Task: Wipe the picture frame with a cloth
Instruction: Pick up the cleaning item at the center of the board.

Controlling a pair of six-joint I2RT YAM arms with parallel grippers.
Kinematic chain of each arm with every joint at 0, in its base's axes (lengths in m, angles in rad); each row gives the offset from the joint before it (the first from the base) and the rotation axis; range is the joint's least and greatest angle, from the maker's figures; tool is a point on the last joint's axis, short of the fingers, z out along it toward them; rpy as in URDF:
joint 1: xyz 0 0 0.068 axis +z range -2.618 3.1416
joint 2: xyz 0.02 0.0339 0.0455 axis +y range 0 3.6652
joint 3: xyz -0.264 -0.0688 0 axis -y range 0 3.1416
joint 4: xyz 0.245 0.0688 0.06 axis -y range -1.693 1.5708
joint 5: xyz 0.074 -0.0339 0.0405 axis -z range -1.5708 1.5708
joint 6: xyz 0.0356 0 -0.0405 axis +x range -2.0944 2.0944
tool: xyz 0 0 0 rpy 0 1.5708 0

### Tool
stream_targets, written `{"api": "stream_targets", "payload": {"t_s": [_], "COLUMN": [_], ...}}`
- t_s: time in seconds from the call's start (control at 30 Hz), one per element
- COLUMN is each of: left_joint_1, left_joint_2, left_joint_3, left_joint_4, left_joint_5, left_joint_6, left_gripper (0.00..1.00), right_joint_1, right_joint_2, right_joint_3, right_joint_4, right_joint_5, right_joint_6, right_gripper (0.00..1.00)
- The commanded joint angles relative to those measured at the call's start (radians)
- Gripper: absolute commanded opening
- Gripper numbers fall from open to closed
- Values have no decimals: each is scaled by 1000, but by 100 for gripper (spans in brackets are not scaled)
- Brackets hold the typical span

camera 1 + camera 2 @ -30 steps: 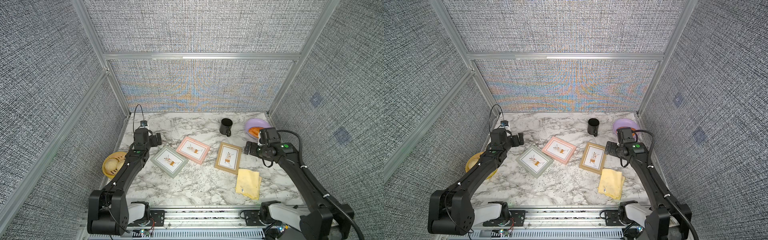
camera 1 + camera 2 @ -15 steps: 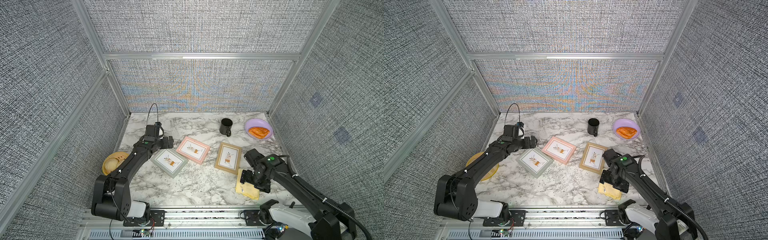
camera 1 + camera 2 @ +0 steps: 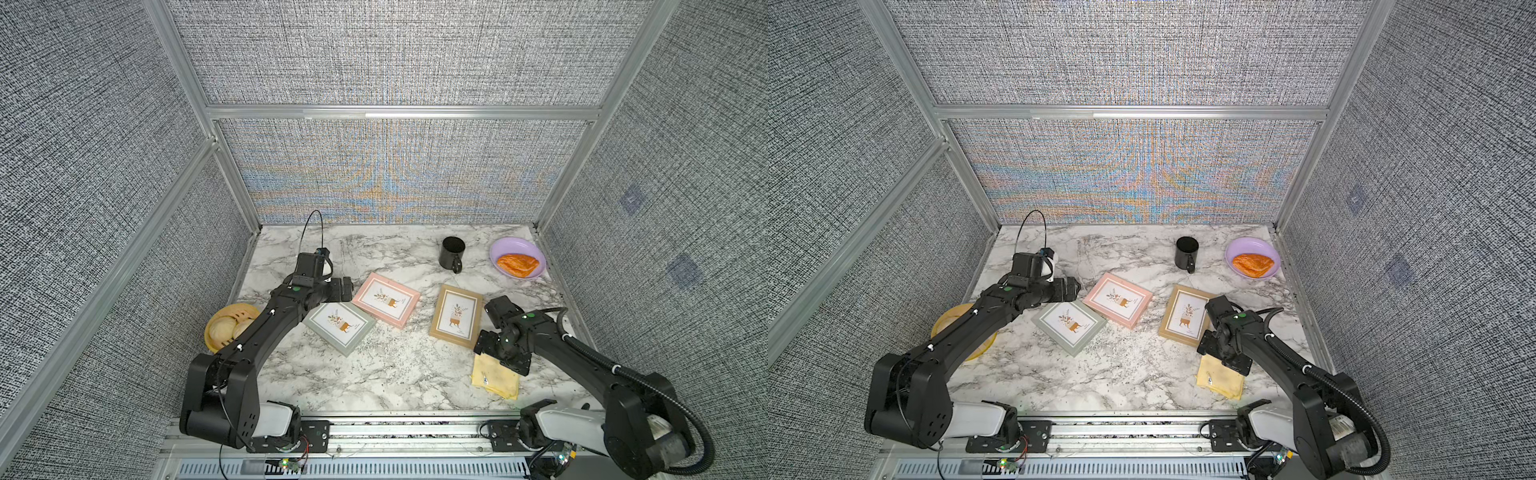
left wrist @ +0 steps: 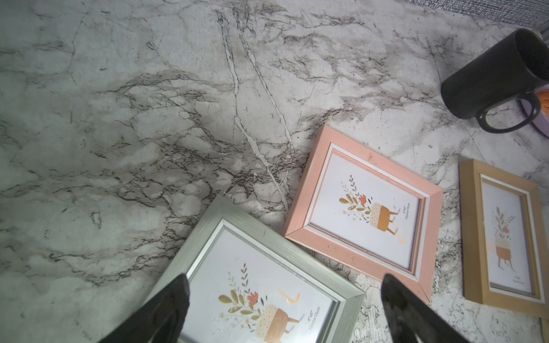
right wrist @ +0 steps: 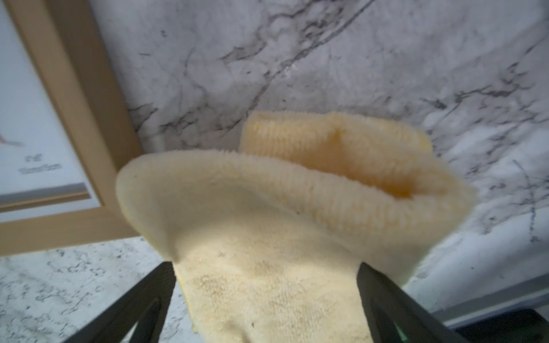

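Cloth (image 3: 498, 380), pale yellow with a small tag (image 3: 484, 377), lies near the front right corner of the worktop (image 3: 374, 374). Its far part is hidden in both top views under the right gripper (image 5: 266, 268), whose jaws stand wide with the bunched, blurred fabric between them; whether the pads touch it cannot be made out. Just beyond the cloth lies the tan picture frame (image 3: 456, 316), cut off in the right wrist view, followed toward the left edge by the pink frame (image 3: 386, 302) and the grey frame (image 3: 338, 327). Left gripper (image 4: 283, 285), jaws wide and empty, hovers over the grey frame's far corner, with the whole gripper (image 4: 178, 297) in view in both top views.
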Motion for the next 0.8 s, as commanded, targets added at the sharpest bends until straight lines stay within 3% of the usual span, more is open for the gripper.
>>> {"api": "stream_targets", "payload": {"t_s": [0.0, 0.23, 0.37, 0.4, 0.47, 0.57, 0.6, 0.67, 0.77], "left_joint_1": [1, 1, 0, 1, 1, 1, 1, 1, -1], "left_joint_2": [-16, -27, -20, -18, -13, -9, -4, 10, 47], "left_joint_3": [-12, -16, -10, -8, -3, 2, 5, 17, 48], "left_joint_4": [-10, -21, -25, -27, -28, -31, -33, -45, -92], "left_joint_5": [-1, -1, -4, -2, -1, -2, -1, -1, -46], "left_joint_6": [9, 18, 24, 24, 25, 27, 28, 22, -11], "left_gripper": [100, 100, 100, 100, 100, 100, 100, 100, 100], "right_joint_1": [-21, -26, -26, -25, -25, -26, -27, -26, -25], "right_joint_2": [3, 37, 61, 60, 58, 58, 60, 60, 40], "right_joint_3": [-15, -44, -92, -103, -108, -105, -102, -93, -62], "right_joint_4": [5, -25, -9, 3, 15, 34, 40, 49, 28], "right_joint_5": [20, 11, 10, 12, 21, 27, 29, 26, 14], "right_joint_6": [18, 68, 133, 145, 190, 194, 191, 179, 161], "right_gripper": [99, 98, 87, 83, 65, 20, 10, 0, 0]}}
